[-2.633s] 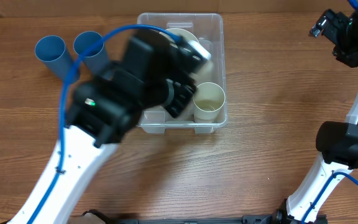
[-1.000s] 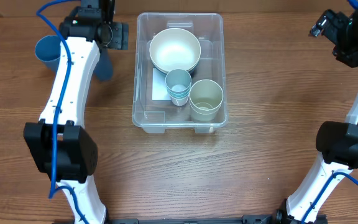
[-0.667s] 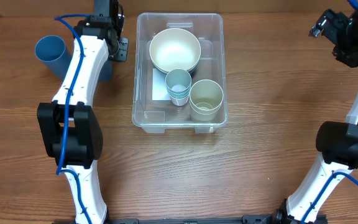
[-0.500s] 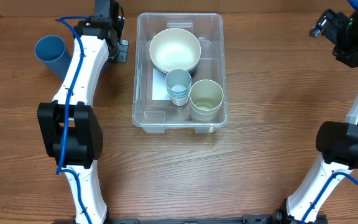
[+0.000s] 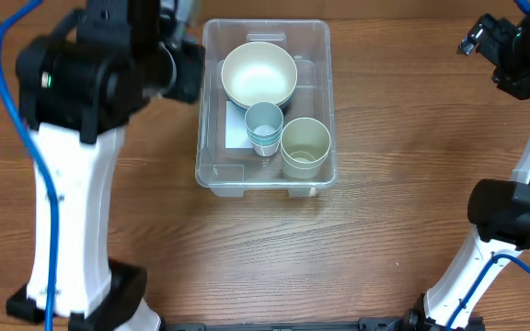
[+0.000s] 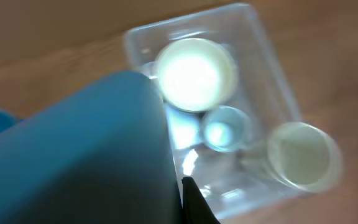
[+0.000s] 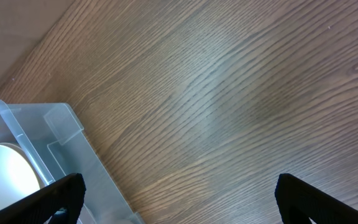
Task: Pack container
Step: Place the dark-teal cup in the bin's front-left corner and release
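Now you're likely mid-carry: left gripper pinching a blue cup just left of the container, right gripper spread wide well right of it; next, swing over the container and release.

Wood-grain table fills most of the frame. One rounded corner of the clear plastic container sits at lower left, with part of a white bowl inside it, cut off by the frame edge. The right gripper has its jaws spread wide, one dark tip at each bottom corner, nothing between them but bare wood.
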Tool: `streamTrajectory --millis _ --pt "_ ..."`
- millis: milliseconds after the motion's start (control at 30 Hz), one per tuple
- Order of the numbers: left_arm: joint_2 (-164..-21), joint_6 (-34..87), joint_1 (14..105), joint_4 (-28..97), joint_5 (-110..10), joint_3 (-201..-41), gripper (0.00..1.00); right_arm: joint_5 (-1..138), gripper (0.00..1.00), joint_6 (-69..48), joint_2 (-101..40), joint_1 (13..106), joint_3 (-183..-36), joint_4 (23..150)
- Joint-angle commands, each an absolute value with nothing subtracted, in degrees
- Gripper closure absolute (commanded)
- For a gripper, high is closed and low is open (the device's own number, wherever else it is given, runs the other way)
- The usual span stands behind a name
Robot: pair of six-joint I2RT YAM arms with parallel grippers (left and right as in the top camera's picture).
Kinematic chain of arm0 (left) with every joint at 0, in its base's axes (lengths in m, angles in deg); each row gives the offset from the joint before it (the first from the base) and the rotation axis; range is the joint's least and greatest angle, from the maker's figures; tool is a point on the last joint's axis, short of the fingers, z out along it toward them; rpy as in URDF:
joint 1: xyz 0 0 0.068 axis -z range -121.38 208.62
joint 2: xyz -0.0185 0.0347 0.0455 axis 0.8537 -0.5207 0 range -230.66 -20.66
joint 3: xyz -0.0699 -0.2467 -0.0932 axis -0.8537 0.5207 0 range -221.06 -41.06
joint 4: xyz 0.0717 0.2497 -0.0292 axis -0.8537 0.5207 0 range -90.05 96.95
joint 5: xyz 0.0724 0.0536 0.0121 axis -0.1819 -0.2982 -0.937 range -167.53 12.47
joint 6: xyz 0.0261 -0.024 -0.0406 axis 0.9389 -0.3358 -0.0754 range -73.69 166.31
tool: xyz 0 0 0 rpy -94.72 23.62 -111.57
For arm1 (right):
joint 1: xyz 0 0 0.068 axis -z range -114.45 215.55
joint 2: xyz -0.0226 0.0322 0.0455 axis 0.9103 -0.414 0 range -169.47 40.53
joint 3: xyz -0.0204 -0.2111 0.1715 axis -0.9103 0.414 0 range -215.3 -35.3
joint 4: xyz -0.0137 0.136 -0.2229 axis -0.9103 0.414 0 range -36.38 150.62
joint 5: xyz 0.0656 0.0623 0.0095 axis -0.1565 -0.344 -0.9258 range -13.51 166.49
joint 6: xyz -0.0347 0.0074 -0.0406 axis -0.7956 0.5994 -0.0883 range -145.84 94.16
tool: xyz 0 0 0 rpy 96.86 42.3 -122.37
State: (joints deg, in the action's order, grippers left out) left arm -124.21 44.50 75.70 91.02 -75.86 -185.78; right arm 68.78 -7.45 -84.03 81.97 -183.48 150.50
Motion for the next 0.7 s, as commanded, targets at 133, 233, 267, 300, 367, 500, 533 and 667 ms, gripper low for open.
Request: streamTrajectory --millis 133,233,267,300,367,500,533,667 --pt "-124.3 42.4 85.0 96.8 -73.0 -179.7 0.96 68.5 0.00 -7.1 -82.7 82.1 -184.8 150.2" --pt "-124.4 42.4 85.0 96.7 -72.5 -173.3 0.96 68.5 0.00 -7.1 -82.7 82.1 -184.8 150.2" --pt "-124.4 42.4 85.0 96.7 -72.6 -170.9 0.96 68.5 0.00 -7.1 -82.7 82.1 -184.8 150.2" --pt "-124.4 42.4 84.9 96.7 -72.6 -168.9 0.96 68.5 0.00 -7.1 -82.7 82.1 -184.8 150.2" --pt "-124.4 42.4 84.9 96.2 -72.6 -165.5 0.96 68.5 0.00 -7.1 -82.7 82.1 -184.8 150.2" --pt "-124.4 42.4 85.0 91.6 -72.1 -157.6 0.96 68.5 0.00 -7.1 -82.7 82.1 -184.8 150.2" --pt "-124.4 41.9 84.9 90.5 -71.4 -155.8 0.96 68.5 0.00 -7.1 -82.7 82.1 -184.8 150.2" --pt "-124.4 41.6 85.0 85.2 -70.4 -148.4 0.96 68.5 0.00 -7.1 -82.7 82.1 -184.8 150.2"
